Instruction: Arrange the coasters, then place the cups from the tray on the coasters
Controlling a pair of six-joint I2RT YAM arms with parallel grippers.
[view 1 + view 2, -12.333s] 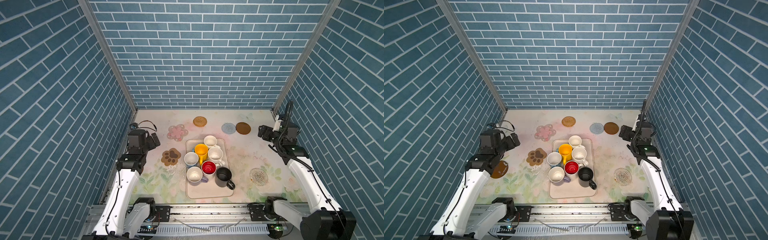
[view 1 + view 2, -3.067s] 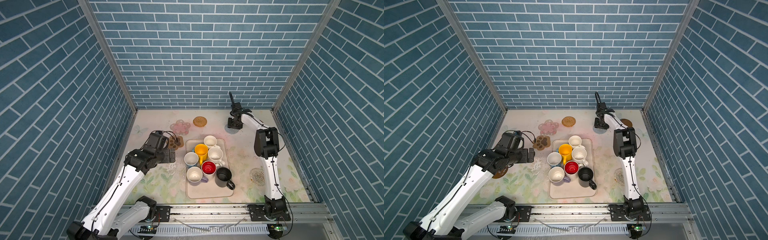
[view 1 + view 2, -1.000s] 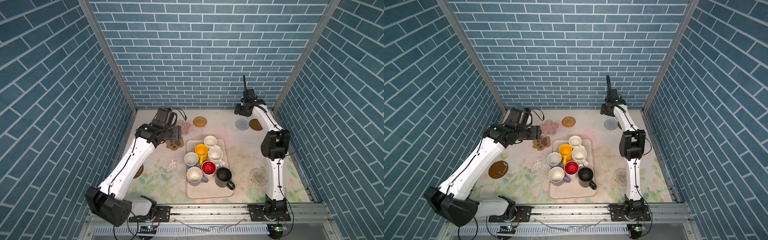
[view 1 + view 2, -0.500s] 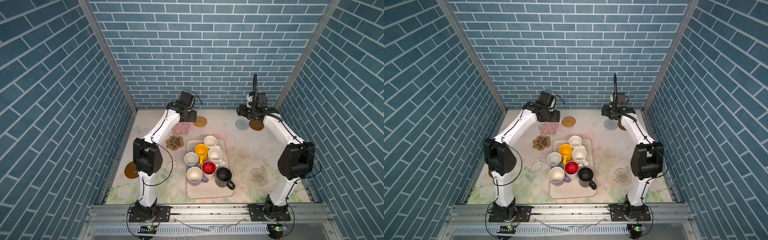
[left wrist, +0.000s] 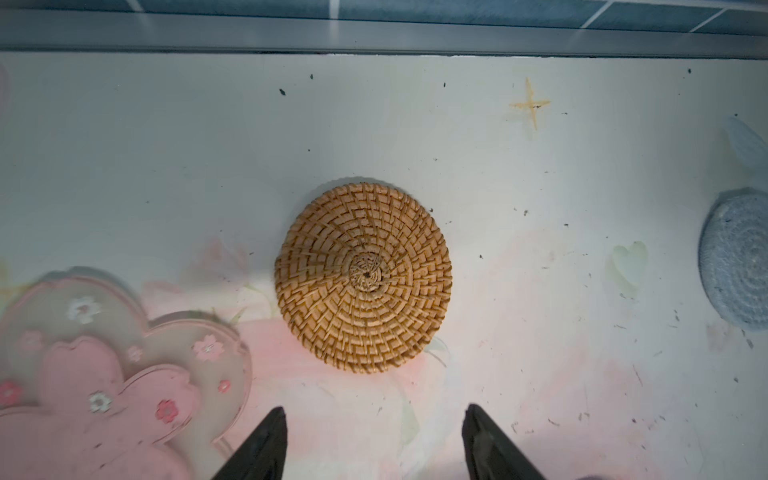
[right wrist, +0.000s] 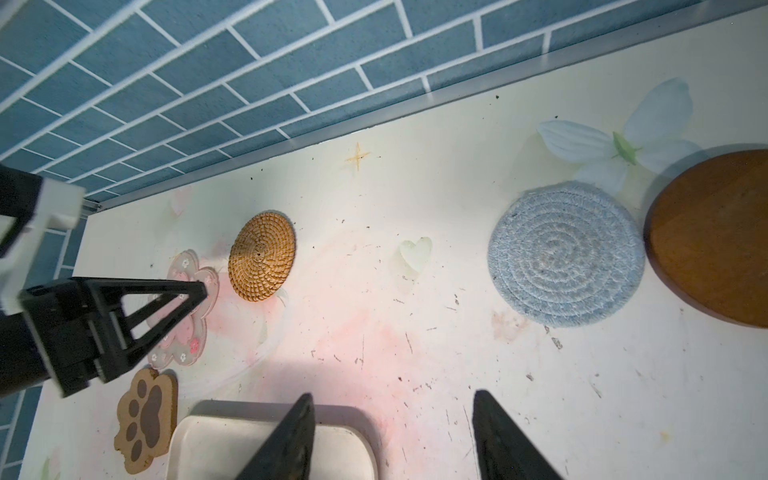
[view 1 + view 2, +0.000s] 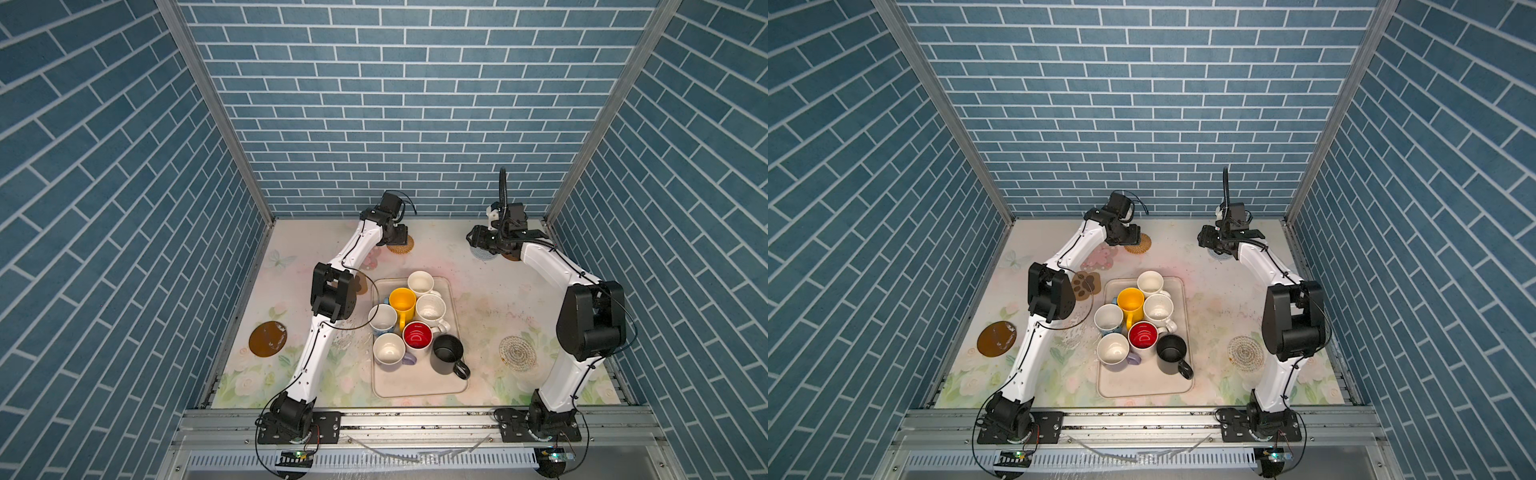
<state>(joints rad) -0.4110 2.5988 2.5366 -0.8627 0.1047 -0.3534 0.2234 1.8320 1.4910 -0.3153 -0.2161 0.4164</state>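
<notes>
Reach along back edge of tabletop (image 7: 449,257)
Left end effector (image 5: 374,409), wide and empty, just short of rattan coaster (image 5: 363,278), 12 o'clock from tray (image 7: 419,384); right end effector (image 6: 394,395), wide and empty, near blue knit coaster (image 6: 566,254) at 1 o'clock; open tabletop between them; 7 cups (image 7: 402,300) crowd tray.

The left wrist view cuts off the pale blue knit round coaster (image 5: 735,266) at its edge and the pink flower-shaped coaster (image 5: 104,374) at its corner. In a top view, the right arm (image 7: 548,266) hides most of the far-right brown round disc (image 7: 509,257).
</notes>
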